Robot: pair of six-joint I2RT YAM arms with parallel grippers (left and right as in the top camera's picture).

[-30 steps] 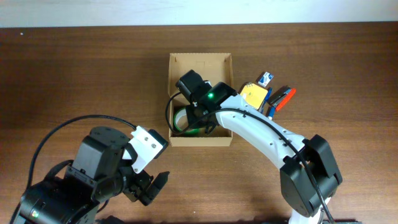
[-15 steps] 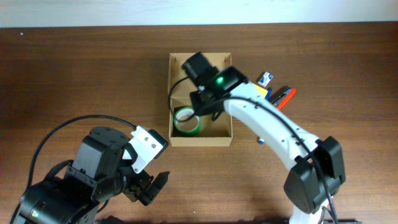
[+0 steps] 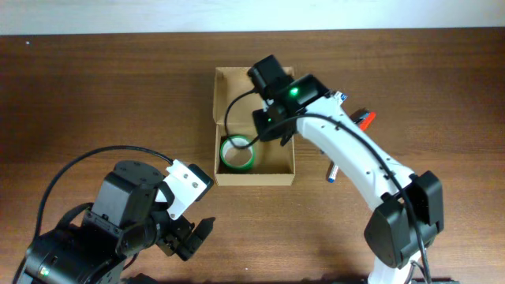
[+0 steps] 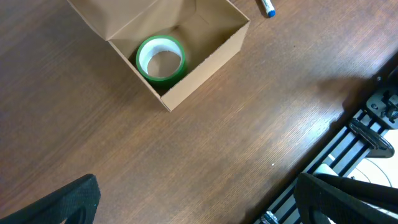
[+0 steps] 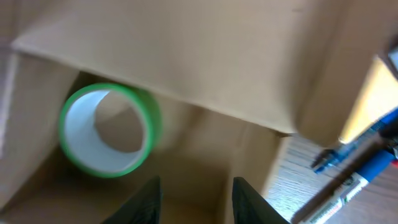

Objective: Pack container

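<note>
The tan cardboard container (image 3: 254,178) stands open at the table's middle, its flap folded back at the far side. A green tape roll (image 3: 237,153) lies inside at the near left; it also shows in the left wrist view (image 4: 160,57) and the right wrist view (image 5: 107,129). My right gripper (image 3: 272,136) is open and empty, hovering over the box's right half, up and to the right of the roll. In its own view the fingertips (image 5: 147,198) frame the box floor (image 5: 193,155). My left gripper (image 3: 194,235) is open and empty near the front left, apart from the container (image 4: 205,68).
Right of the box lie a blue pen (image 3: 331,172), a red-handled item (image 3: 365,118) and a small blue-white item (image 3: 341,96), partly hidden under my right arm. Pens (image 5: 354,168) show beside the box wall. The table's front edge (image 4: 323,134) is near my left gripper.
My right gripper has lifted away from the green roll in the box and moved toward the far right. The left arm has not moved.
</note>
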